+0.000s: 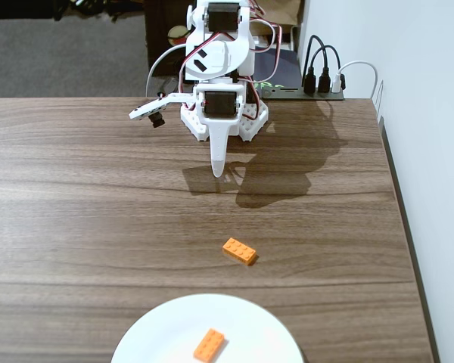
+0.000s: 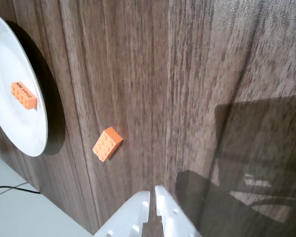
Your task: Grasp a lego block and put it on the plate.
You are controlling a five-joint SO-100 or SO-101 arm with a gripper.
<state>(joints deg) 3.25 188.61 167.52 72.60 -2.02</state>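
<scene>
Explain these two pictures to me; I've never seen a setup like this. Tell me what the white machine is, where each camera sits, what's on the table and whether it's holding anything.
The white machine is a small robot arm bolted at the far edge of a wooden table. It ends in a two-finger gripper, a pincer for picking things up.

The fixed view faces the arm from across the table. The wrist view comes from a camera riding on the arm, looking down past the fingertips.

A white plate sits at the near edge with one orange lego brick on it. A second orange brick lies on the bare wood between plate and arm.

The gripper holds nothing; its fingers are closed together, empty.
</scene>
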